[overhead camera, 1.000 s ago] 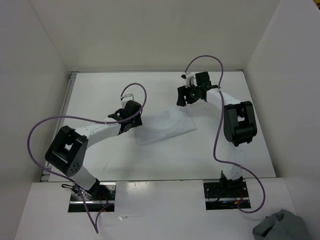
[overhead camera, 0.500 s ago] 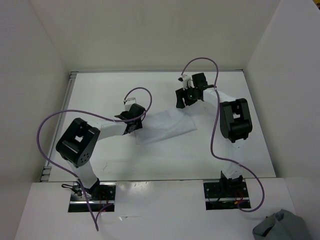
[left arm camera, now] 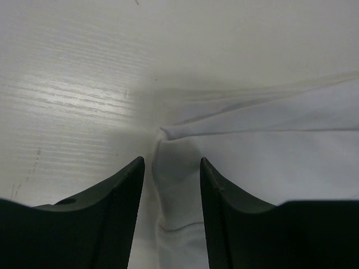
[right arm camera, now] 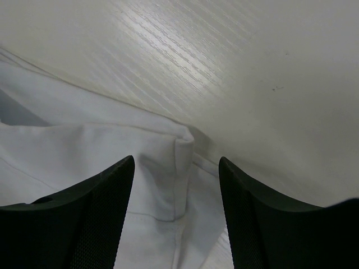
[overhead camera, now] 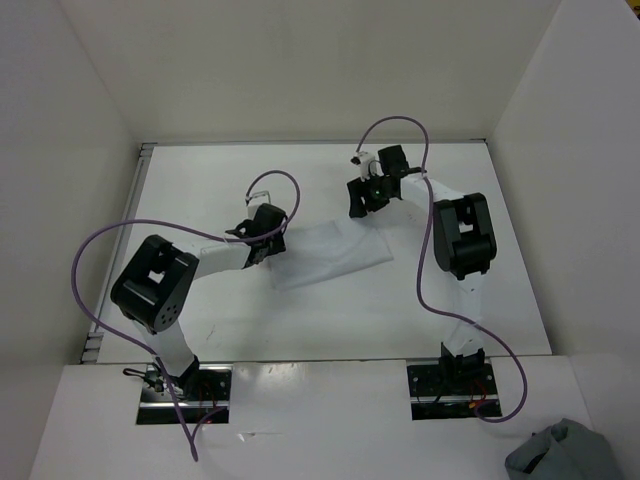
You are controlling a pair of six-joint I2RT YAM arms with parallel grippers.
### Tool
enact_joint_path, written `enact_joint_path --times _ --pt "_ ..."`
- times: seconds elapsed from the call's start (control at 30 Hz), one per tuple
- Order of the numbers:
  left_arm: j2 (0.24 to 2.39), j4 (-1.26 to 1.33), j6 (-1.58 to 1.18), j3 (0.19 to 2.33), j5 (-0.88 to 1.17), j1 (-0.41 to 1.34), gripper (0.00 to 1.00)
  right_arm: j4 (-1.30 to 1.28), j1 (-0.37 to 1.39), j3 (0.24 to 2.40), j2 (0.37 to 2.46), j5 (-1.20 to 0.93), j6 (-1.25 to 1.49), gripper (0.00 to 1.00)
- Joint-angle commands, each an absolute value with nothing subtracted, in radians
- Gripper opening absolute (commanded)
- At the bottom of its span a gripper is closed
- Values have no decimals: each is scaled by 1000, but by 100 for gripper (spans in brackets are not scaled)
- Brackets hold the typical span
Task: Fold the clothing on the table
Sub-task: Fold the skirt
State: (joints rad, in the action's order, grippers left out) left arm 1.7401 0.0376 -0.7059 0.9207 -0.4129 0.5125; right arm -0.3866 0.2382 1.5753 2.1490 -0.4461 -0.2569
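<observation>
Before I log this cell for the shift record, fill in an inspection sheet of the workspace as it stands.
Surface: table matte white, faint scuffs.
Job's things: clothing white, lying mid-table, partly folded, edges creased.
Clutter: grey-blue cloth bundle on the near ledge, right corner, off the tabletop.
Grippers: left gripper open, jaws astride a corner of the garment; right gripper open, astride another corner.
Cables: purple cables loop off both arms.
Surroundings: plain white walls; nothing else seen.
</observation>
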Motion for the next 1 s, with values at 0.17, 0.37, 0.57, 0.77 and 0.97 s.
enact_joint_path --times 0.17,0.37,0.57,0.77,0.97 --pt "1724 146 -675 890 -305 483 46 -420 275 1660 2178 -454 -276 62" --pt "1724 155 -666 890 -295 474 38 -420 275 1660 2187 -445 -276 50" --pt "1713 134 -675 890 -337 474 33 -420 275 1660 2187 -436 -276 37" --pt "1694 123 -675 899 -374 474 26 -430 275 1678 2197 -425 -265 12" --pt "1675 123 -675 899 -347 474 0 -420 275 1667 2174 -416 -256 0"
